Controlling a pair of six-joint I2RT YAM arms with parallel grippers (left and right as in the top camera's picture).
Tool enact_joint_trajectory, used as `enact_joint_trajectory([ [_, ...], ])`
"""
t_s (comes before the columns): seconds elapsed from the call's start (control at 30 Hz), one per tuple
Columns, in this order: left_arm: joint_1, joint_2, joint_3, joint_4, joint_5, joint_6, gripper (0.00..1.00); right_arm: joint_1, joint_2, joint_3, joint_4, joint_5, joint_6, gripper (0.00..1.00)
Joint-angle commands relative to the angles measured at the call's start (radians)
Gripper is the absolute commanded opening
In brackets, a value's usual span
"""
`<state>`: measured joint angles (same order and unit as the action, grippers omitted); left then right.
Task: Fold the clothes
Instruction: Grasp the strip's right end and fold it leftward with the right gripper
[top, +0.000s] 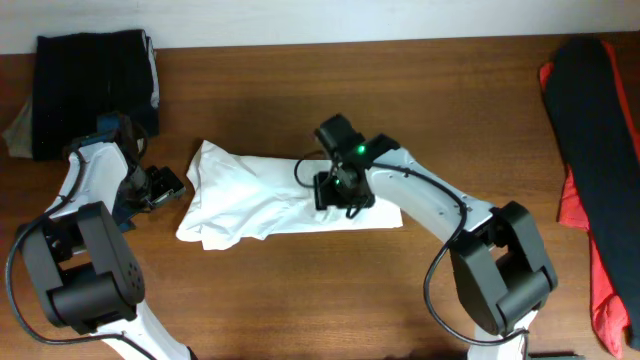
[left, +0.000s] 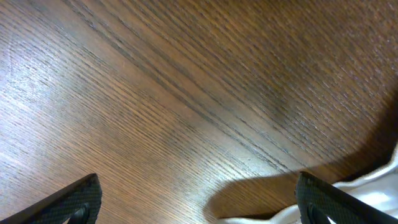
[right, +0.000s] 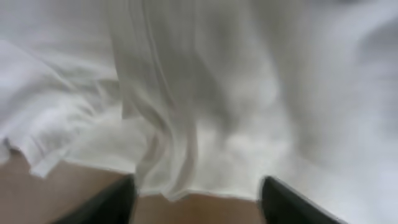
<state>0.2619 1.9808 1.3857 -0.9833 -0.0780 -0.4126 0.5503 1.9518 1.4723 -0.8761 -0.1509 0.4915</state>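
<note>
The clothes in hand are a wrinkled white garment (top: 260, 195) lying in a rough band across the middle of the table (top: 300, 290). My right gripper (top: 345, 192) hovers low over its right half. In the right wrist view the gripper (right: 196, 202) stands open, and the blurred white cloth (right: 217, 93) has its hem and a hanging fold just ahead of the fingers (right: 106, 205). My left gripper (top: 166, 186) waits just left of the garment, open wide (left: 199, 205) over bare wood. A white corner of the garment (left: 382, 174) shows by its right finger.
A folded dark garment (top: 95, 85) lies at the back left corner. A red and black pile (top: 590, 150) runs along the right edge. The rest of the tabletop is bare brown wood (left: 155, 93).
</note>
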Motion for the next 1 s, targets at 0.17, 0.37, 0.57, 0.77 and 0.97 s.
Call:
enact_joint_trajectory([
  [0.17, -0.005, 0.012, 0.002, -0.002, 0.011, -0.002, 0.99, -0.212, 0.002, 0.187, -0.123, -0.009, -0.102, 0.44],
  [0.37, -0.005, 0.012, 0.002, -0.001, 0.011, -0.002, 0.99, -0.185, 0.055, 0.086, -0.049, -0.079, -0.094, 0.04],
  [0.57, -0.005, 0.012, 0.002, -0.002, 0.011, -0.002, 0.99, -0.089, 0.119, 0.05, 0.021, -0.125, -0.064, 0.04],
  [0.77, -0.005, 0.012, 0.002, -0.002, 0.011, -0.002, 0.99, -0.011, 0.189, 0.049, 0.051, -0.126, -0.045, 0.04],
  [0.97, -0.005, 0.012, 0.002, -0.002, 0.011, -0.002, 0.99, 0.009, 0.193, 0.052, 0.084, -0.197, -0.038, 0.04],
])
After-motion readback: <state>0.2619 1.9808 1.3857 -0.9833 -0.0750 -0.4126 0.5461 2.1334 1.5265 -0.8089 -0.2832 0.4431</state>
